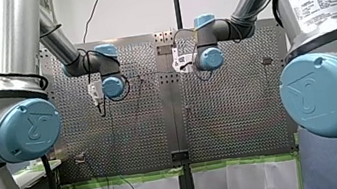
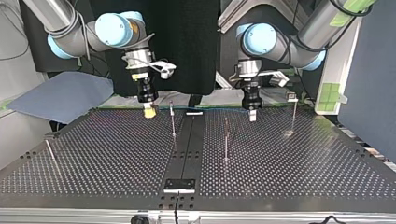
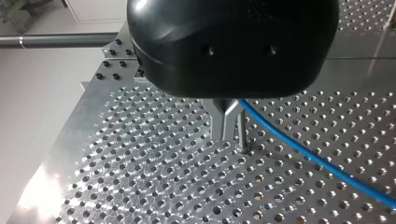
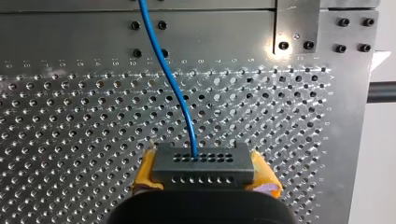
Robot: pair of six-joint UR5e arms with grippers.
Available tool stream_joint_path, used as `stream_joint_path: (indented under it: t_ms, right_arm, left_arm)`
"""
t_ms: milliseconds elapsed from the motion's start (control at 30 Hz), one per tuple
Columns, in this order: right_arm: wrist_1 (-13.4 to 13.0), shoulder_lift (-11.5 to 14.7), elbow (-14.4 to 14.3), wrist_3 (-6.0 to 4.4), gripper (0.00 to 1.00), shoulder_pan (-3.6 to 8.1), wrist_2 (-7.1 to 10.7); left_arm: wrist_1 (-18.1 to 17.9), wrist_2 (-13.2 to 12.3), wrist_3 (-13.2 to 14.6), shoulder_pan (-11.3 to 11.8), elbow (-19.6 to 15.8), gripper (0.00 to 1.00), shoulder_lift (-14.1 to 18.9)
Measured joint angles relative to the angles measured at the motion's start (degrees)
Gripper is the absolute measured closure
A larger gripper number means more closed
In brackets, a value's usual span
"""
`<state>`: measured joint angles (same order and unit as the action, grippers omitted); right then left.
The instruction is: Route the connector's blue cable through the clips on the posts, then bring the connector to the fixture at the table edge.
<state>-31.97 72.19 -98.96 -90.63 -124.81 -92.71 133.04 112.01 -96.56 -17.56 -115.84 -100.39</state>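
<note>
- blue cable [image 4: 175, 88] is running out of the top of the connector [image 4: 203, 163] and away across the perforated table [image 4: 70, 140] toward its bolted edge.
- my right end effector [image 4: 204, 177] is clamping the connector between its yellow pads [image 4: 144, 175], with one pad pressing on each end of the dark block.
- in the top view this end effector is hanging just over the table's far edge, at the view's left, so the connector is sitting well apart from the fixture [image 2: 179, 185] at the near edge.
- my left end effector [image 3: 227, 123] is holding its metal fingers [image 3: 217, 123] drawn together into a narrow tip just above the table. the blue cable is coming out from just beside them, and i cannot tell whether it is being pinched.
- thin posts [image 2: 226, 140] are standing upright on the table between the two end effectors and the fixture.
</note>
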Motion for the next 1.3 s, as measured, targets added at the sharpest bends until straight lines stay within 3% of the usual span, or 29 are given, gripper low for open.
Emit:
stream_joint_path:
  t_ms: [467,933,1300]
  right_arm:
    - [0.36,-2.00,2.45,-0.67,0.98,0.22,1.09]
    - [-0.03,-2.38,2.61,-0.95,0.98,0.22,1.36]
    - [-0.10,-2.52,2.82,-1.37,0.98,0.22,1.80]
  left_arm:
    - [1.09,-2.06,-0.16,1.31,3.71,0.99,-3.24]
    - [1.50,-3.65,-0.35,2.64,5.75,0.99,-3.79]
    - [1.91,-3.99,-0.39,3.05,6.94,0.99,-7.33]
